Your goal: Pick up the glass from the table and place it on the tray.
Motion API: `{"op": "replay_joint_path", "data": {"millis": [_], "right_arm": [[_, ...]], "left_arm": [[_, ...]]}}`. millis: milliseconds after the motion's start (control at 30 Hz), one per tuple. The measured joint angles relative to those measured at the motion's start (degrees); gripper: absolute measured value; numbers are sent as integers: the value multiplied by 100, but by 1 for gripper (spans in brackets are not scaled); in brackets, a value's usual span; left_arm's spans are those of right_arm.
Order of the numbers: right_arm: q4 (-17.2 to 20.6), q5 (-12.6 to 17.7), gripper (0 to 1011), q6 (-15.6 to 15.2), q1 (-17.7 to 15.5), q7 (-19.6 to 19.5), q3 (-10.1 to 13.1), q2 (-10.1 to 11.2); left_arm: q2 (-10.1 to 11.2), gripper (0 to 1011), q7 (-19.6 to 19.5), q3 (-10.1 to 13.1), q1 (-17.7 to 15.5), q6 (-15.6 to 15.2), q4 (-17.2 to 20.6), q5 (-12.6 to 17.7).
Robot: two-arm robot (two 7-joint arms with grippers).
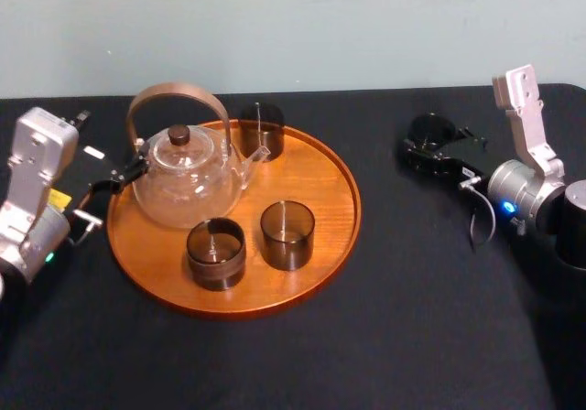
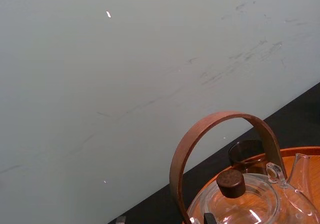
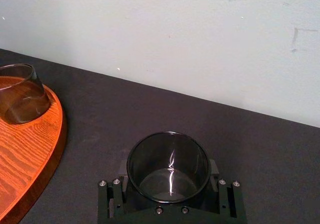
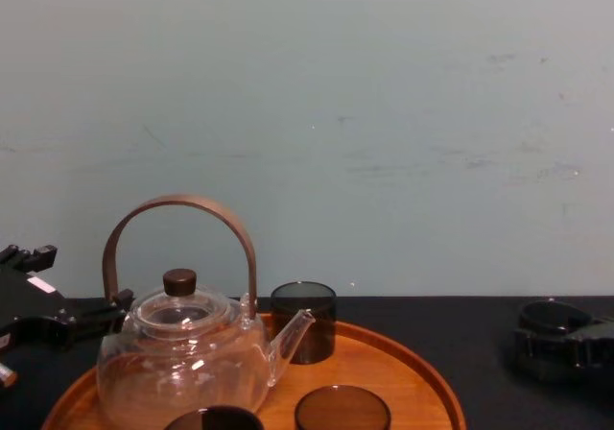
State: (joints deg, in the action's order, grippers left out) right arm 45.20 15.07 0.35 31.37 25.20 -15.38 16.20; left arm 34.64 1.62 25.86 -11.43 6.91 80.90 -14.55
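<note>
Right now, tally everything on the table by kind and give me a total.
Glasses: 4. Three on the tray: back, front left, front right. One on the table at the right gripper.
Teapot: 1, on the tray, left gripper beside it.
Tray: 1
Total: 6

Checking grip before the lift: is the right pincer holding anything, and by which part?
The right pincer straddles the dark glass low on its side walls, on the table right of the tray; whether it is clamped cannot be told.
</note>
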Motion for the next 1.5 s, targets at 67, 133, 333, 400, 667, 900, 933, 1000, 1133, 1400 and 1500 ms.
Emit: {"op": "replay_joint_path", "data": {"millis": [67, 133, 333, 400, 667, 900, 933, 1000, 1133, 1400, 1500], "right_arm": [[0, 0, 905, 0, 0, 0, 0, 0], [0, 0, 905, 0, 0, 0, 0, 0], [0, 0, 905, 0, 0, 0, 0, 0], [0, 0, 905, 0, 0, 0, 0, 0], [0, 0, 905, 0, 0, 0, 0, 0], [-121, 62, 905, 4, 68, 184, 14, -12], [-122, 72, 905, 0, 72, 215, 14, -8], [-76, 96, 905, -23, 69, 306, 12, 17], [139, 133, 905, -88, 11, 414, -6, 84], [634, 301, 905, -251, -138, 574, -41, 195], [821, 346, 905, -314, -182, 619, -104, 222]], "left_arm": [[0, 1010, 0, 0, 0, 0, 0, 0], [0, 1009, 0, 0, 0, 0, 0, 0], [0, 1009, 0, 0, 0, 0, 0, 0], [0, 1010, 0, 0, 0, 0, 0, 0], [0, 1009, 0, 0, 0, 0, 0, 0], [0, 1010, 0, 0, 0, 0, 0, 0], [0, 1009, 0, 0, 0, 0, 0, 0], [0, 1010, 0, 0, 0, 0, 0, 0], [0, 1010, 0, 0, 0, 0, 0, 0], [0, 1010, 0, 0, 0, 0, 0, 0], [0, 1010, 0, 0, 0, 0, 0, 0]]}}
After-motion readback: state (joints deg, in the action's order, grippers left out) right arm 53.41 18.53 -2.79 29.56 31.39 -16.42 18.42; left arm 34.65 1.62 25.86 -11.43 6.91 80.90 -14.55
